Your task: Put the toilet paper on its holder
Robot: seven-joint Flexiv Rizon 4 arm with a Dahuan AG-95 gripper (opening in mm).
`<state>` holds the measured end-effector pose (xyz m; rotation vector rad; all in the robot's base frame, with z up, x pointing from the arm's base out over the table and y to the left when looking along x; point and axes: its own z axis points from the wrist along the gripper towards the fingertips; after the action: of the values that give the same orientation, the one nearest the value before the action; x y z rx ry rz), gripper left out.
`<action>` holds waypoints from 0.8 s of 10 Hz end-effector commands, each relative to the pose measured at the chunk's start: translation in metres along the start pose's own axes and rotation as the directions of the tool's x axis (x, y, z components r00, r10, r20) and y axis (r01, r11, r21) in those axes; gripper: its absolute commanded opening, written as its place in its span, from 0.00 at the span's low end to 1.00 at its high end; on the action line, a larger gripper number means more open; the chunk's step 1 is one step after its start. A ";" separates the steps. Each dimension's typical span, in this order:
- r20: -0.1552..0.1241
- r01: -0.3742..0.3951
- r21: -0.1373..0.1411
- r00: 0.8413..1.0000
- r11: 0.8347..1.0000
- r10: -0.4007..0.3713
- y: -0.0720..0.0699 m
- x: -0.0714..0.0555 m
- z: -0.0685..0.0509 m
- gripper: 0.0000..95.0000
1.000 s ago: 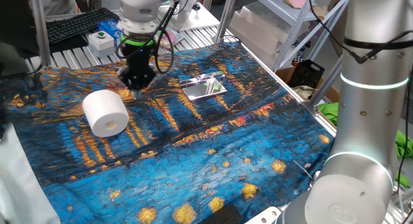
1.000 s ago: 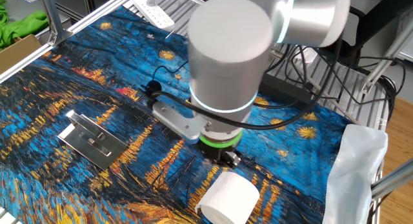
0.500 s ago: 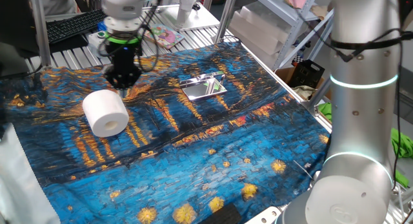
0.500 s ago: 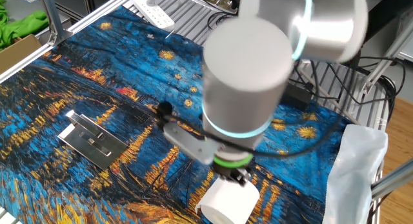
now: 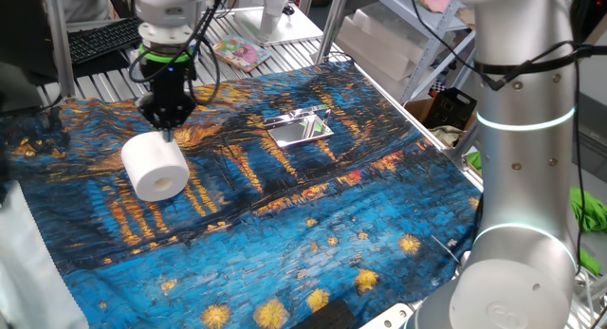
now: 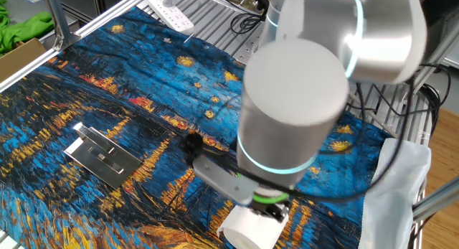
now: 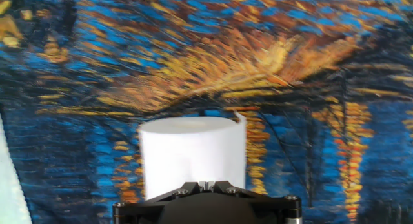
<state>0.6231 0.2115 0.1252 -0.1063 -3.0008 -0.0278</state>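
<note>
The toilet paper (image 5: 155,165) is a plump white roll lying on its side on the blue and orange cloth, its core hole facing the front. It also shows in the other fixed view (image 6: 249,226) and in the hand view (image 7: 193,155). The holder (image 5: 300,128) is a shiny chrome plate lying flat on the cloth to the right of the roll; it shows in the other fixed view (image 6: 102,155) too. My gripper (image 5: 168,128) hangs just above the far top edge of the roll. Its jaws are shut and empty (image 7: 208,184).
A white box with a green button (image 5: 149,57) and a keyboard (image 5: 106,37) lie behind the cloth. A power strip (image 6: 171,12) sits at the cloth's near edge. A white bag (image 6: 398,188) hangs beside the roll. Shelving (image 5: 398,30) stands at the right.
My gripper has moved left across the cloth, from between roll and holder to right over the roll. Roll and holder have not moved.
</note>
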 end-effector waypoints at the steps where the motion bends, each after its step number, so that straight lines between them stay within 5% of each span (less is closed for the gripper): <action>1: 0.003 0.024 0.004 1.000 1.000 -0.024 0.001 -0.002 0.001 0.00; 8: -0.001 0.077 0.029 0.997 0.997 -0.077 0.001 -0.004 -0.001 0.00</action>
<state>0.6261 0.2114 0.1252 -0.0179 -3.0073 0.0093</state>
